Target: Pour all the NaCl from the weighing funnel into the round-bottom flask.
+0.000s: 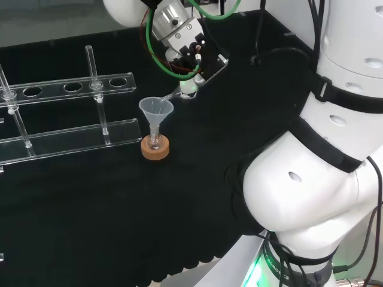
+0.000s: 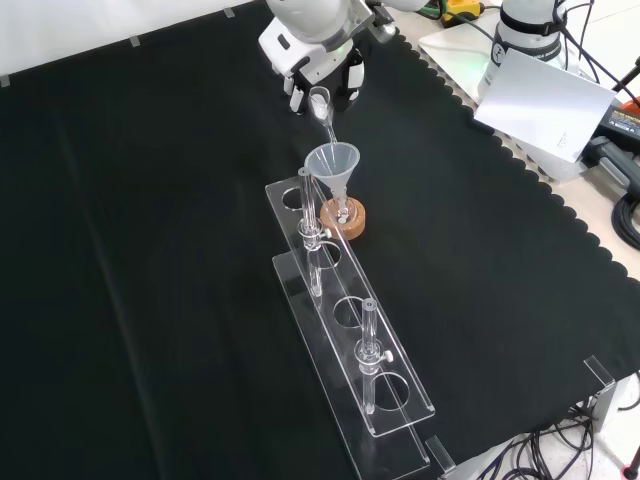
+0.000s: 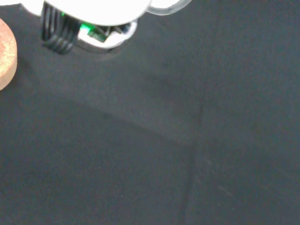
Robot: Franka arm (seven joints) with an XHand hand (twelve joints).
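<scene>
1. Rack (image 1: 66, 140) of clear plastic stands at the left of the head view, with holes along its upper shelf and thin glass pieces upright in it. We treat it as an obstacle beside the work area.
2. Moving right in the head view, we find the cork ring (image 1: 155, 148) on the black cloth (image 1: 119, 221). The small round-bottom flask (image 1: 155, 142) sits in it, just beside the rack's end, hard to make out because it is clear.
3. A clear plastic funnel (image 1: 156, 110) stands in the flask's neck, mouth up.
4. Right of that, the hand (image 1: 190, 57) has its fingers curled round the weighing funnel (image 1: 179, 92), holding it by the wide end. The weighing funnel is tilted, its narrow spout pointing down at the rim of the plastic funnel. We cannot tell whether the two touch.
5. In the front view the weighing funnel (image 2: 323, 108) slopes down from the hand (image 2: 318, 72) toward the plastic funnel (image 2: 333, 165).
6. Handling, as we judge it: the weighing funnel is light, stiff, smooth and breakable. We would keep hold of the wide body, clear of the spout.
7. The plastic funnel appears to rest unsecured in the flask and could tip if knocked.
8. We cannot see whether any salt remains.
</scene>
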